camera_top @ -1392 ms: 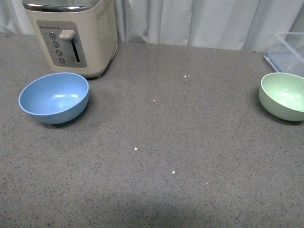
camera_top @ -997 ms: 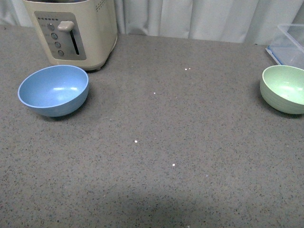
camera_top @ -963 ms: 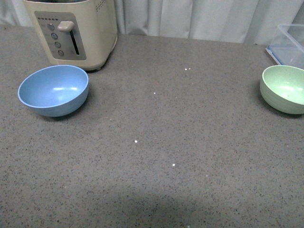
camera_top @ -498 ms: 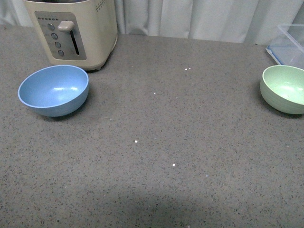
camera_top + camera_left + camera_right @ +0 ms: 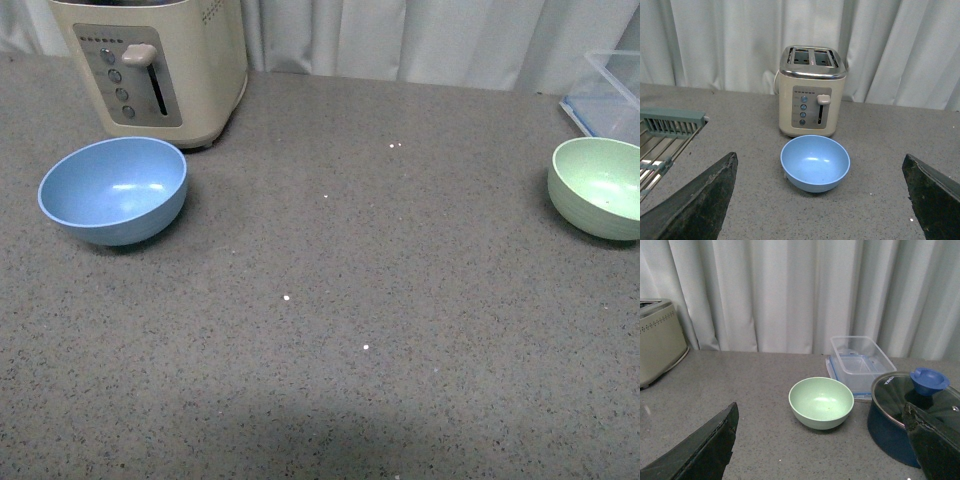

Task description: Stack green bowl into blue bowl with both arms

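The blue bowl (image 5: 113, 190) stands upright and empty at the table's left, just in front of the toaster; it also shows in the left wrist view (image 5: 815, 163). The green bowl (image 5: 597, 187) stands upright and empty at the far right edge of the front view and shows in the right wrist view (image 5: 821, 402). Neither arm shows in the front view. My left gripper (image 5: 822, 200) is open, well short of the blue bowl, which lies ahead between the fingers. My right gripper (image 5: 822, 440) is open, short of the green bowl.
A cream toaster (image 5: 158, 68) stands behind the blue bowl. A clear plastic box (image 5: 860, 361) sits behind the green bowl, and a dark blue pot with a glass lid (image 5: 912, 415) stands beside it. A dish rack (image 5: 662, 137) stands off to one side of the blue bowl. A grey curtain hangs behind the table.
The front view shifted slightly at first, so everything sits a little higher in it; since then nothing has moved. Both bowls stay where they were.
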Tool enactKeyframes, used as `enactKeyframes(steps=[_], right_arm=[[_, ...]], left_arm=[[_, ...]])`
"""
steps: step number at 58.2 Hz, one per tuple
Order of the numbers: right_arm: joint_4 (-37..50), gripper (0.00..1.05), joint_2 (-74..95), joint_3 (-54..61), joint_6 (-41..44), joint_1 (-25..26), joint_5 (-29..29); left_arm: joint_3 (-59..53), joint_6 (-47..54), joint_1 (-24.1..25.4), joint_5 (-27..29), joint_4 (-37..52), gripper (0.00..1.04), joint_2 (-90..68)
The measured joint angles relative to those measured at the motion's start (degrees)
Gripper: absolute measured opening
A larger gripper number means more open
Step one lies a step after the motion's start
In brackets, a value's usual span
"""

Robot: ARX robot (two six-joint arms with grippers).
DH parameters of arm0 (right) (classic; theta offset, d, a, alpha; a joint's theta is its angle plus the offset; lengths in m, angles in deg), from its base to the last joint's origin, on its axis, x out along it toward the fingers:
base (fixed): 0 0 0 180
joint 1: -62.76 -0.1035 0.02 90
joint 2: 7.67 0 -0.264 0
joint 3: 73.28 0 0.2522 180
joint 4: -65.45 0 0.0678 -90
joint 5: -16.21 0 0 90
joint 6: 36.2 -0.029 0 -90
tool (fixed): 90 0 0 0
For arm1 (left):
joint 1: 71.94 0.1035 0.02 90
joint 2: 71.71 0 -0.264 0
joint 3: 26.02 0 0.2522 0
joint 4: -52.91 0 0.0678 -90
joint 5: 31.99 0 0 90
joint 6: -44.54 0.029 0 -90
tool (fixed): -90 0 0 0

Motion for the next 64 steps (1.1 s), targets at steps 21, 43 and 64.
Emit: enactKeyframes(steps=[21, 43, 64], right_arm=[[0.0, 0.96, 0.0, -0.02, 0.0, 0.0, 0.0], [0.0, 0.96, 0.0, -0.02, 0.0, 0.0, 0.0], [0.0, 0.96, 0.0, 0.0, 0.0, 0.0, 0.0]], left_arm=[[0.0, 0.0, 0.0, 0.0, 0.0, 0.98, 0.0], [0.0, 0.0, 0.0, 0.0, 0.0, 0.98, 0.0], [0.0, 0.0, 0.0, 0.0, 0.0, 0.98, 0.0]])
